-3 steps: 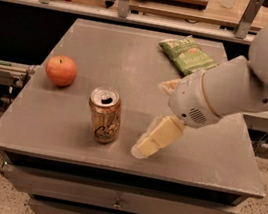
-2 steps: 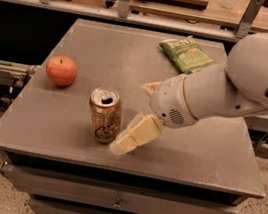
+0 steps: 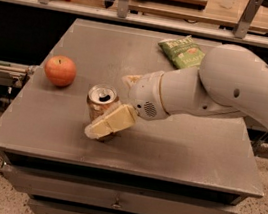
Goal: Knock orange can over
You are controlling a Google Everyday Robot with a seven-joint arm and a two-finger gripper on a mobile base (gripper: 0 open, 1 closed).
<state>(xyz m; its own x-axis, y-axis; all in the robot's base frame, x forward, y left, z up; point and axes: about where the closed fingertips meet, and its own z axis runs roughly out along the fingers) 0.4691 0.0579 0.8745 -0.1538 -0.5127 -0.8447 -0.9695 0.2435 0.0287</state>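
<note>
The orange can stands upright on the grey table, left of centre, its silver top with pull tab showing. My gripper reaches in from the right and is open. Its front finger lies across the can's front lower side and hides that part. The other finger is behind and to the right of the can. The white arm stretches across the right half of the table.
A round orange-red apple sits at the table's left edge. A green snack bag lies at the back right. Drawers run below the table front. A shelf rail with posts stands behind the table.
My gripper has moved left across the table, from right of the can to right against it. The can still stands in the same place.
</note>
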